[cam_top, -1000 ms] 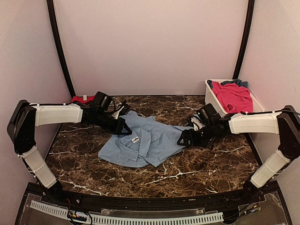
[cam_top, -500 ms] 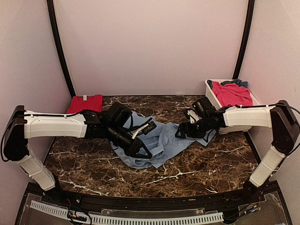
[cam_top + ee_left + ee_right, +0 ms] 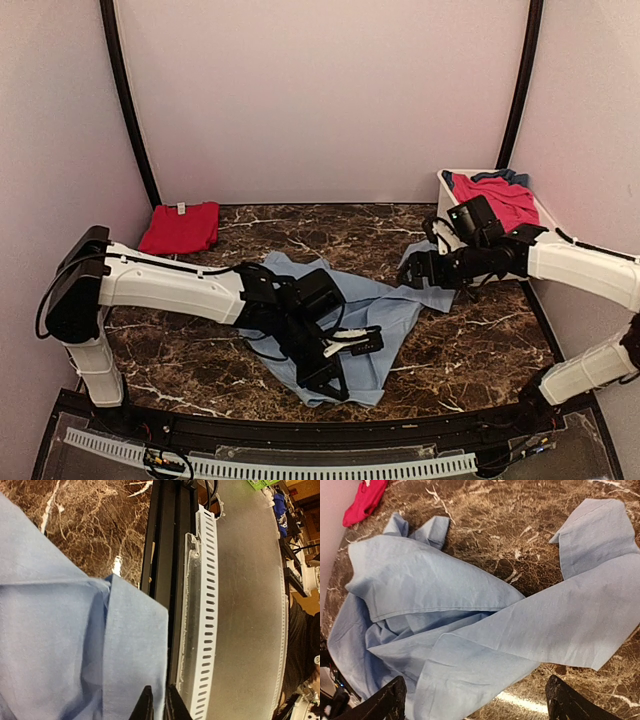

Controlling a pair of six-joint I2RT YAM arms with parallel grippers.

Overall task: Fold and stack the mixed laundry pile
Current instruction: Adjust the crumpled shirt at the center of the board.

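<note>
two garments (image 3: 495, 200) in the tub (image 3: 449, 216) — left fingers (image 3: 145, 708) pinch the blue shirt (image 3: 385, 310), right fingers (image 3: 387, 702) spread empty.

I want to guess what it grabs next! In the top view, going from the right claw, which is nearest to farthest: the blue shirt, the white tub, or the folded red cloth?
1. The blue shirt, its sleeve right under the right claw.
2. The white tub, just behind the claw, on the right side.
3. The folded red cloth, far across at the back left.

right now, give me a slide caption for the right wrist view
Open right claw above a rumpled light-blue cloth shirt on the brown marbled table, red cloth garment upper left
</note>
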